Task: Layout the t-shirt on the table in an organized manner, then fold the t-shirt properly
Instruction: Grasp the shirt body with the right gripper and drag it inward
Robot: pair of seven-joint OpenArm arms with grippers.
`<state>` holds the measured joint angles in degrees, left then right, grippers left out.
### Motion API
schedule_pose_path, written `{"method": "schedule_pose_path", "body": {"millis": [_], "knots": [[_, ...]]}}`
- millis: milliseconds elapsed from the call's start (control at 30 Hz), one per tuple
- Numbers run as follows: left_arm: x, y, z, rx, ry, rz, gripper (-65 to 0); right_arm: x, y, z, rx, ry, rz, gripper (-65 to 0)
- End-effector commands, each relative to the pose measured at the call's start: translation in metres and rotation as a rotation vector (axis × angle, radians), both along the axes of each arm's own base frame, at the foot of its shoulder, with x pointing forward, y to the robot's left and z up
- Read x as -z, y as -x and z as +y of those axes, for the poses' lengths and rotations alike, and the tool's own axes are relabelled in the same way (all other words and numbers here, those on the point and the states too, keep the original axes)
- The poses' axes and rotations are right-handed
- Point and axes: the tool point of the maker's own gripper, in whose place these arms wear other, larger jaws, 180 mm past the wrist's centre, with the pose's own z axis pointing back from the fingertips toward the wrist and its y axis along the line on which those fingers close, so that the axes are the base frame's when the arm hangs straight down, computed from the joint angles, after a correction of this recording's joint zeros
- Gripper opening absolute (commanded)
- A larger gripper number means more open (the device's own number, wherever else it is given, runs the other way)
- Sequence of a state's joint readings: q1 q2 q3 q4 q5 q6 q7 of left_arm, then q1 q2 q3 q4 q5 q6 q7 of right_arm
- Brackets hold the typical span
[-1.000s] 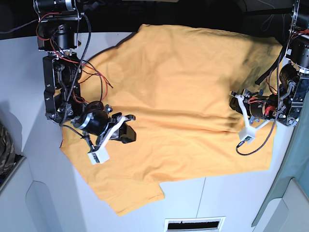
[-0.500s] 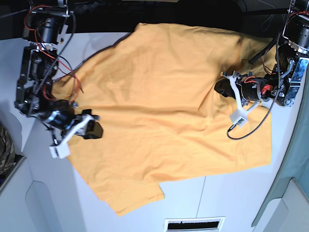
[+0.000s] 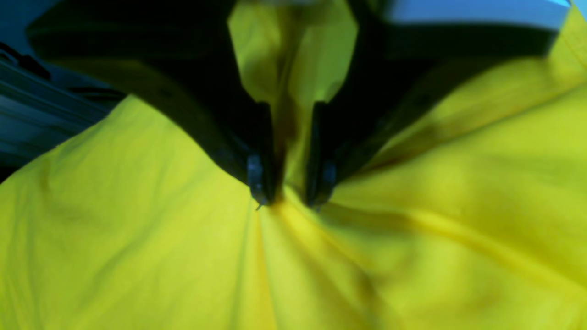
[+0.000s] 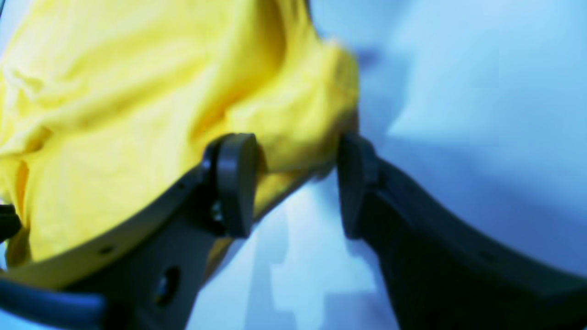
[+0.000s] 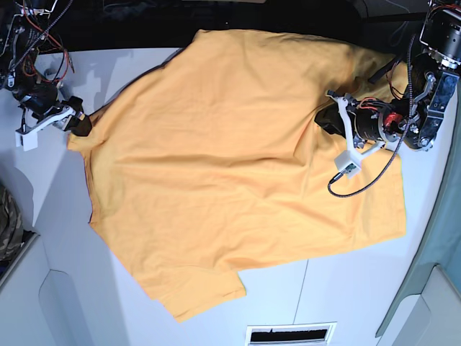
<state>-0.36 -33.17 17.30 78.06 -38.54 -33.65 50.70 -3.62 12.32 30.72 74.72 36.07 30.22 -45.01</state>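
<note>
Item, right gripper (image 4: 298, 188): we find it low over the table (image 5: 43, 238) at the shirt's edge, arm reaching in from the side, jaws standing apart. A puff of the t-shirt (image 5: 238, 173) sits between the fingers (image 4: 234, 183), touching the near one; whether the far finger touches it we cannot tell (the frame is blurred).

Item, left gripper (image 3: 290, 188): tilted down into the cloth, jaws narrow and pinched on a ridge of t-shirt, creases fanning out from the fingertips (image 3: 257, 183). In the overhead view we see this arm bent in over the shirt's other side, its white camera bracket (image 5: 348, 155) and black cable (image 5: 367, 184) hanging above the fabric.

Item, surface: white tabletop with thin dark seams; the shirt lies spread across most of it, wrinkled, one sleeve (image 5: 194, 292) pointing to the front edge.

Item, surroundings: a patterned cloth (image 5: 7, 223) beyond the table's side; a vent slot (image 5: 288, 334) at the front.

Only the wrist views show the finger contact; only the overhead shows the shirt's whole outline.
</note>
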Motion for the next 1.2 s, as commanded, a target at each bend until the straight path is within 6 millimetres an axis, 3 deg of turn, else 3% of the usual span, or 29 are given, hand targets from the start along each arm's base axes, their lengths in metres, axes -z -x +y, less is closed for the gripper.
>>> {"method": "schedule_pose_path", "body": {"millis": [0, 167, 233, 300, 500, 633, 800, 833, 933, 967, 1067, 1167], "knots": [[-0.001, -0.006, 0.014, -0.007, -0.059, -0.012, -48.0, -0.01, -0.014, -0.003, 0.016, -0.006, -0.06, -36.3], [-0.001, -0.006, 0.015, -0.006, -0.068, -0.014, -48.0, -0.003, -0.017, 0.012, 0.051, -0.06, -0.08, -38.1], [-0.001, -0.006, 0.015, -0.007, -0.068, -0.015, -48.0, -0.009, -0.021, 0.022, 0.045, -0.105, -0.107, -48.4], [-0.001, -0.006, 0.015, -0.007, -0.066, -0.017, -48.0, -0.018, -0.025, 0.032, 0.047, -0.165, -0.14, -63.9], [-0.001, -0.006, 0.015, -0.007, -0.066, -0.016, -48.0, -0.063, -0.052, 0.07, 0.012, -0.263, -0.283, -65.0], [-0.001, -0.006, 0.015, -0.007, -0.067, -0.015, -48.0, -0.097, -0.087, 0.118, -0.067, -0.311, -0.382, -65.0], [-0.001, -0.006, 0.015, -0.007, -0.067, -0.014, -48.0, -0.112, -0.113, 0.207, -0.302, -0.248, -0.389, -65.0], [-0.001, -0.006, 0.016, -0.007, -0.068, -0.014, -48.0, -0.113, -0.113, 0.223, -0.353, -0.226, -0.384, -60.7], [-0.001, -0.006, 0.016, -0.007, -0.068, -0.014, -48.0, -0.109, -0.107, 0.255, -0.484, -0.156, -0.369, -39.0], [0.0, -0.006, 0.016, -0.007, -0.068, -0.013, -48.0, -0.107, -0.104, 0.259, -0.509, -0.138, -0.36, -36.1], [0.0, -0.005, 0.016, -0.007, -0.068, -0.013, -48.0, -0.099, -0.1, 0.258, -0.515, -0.115, -0.328, -35.9], [0.002, -0.001, 0.016, -0.007, -0.068, -0.004, -48.0, -0.095, -0.096, 0.242, -0.459, -0.117, -0.317, -35.9]]}}
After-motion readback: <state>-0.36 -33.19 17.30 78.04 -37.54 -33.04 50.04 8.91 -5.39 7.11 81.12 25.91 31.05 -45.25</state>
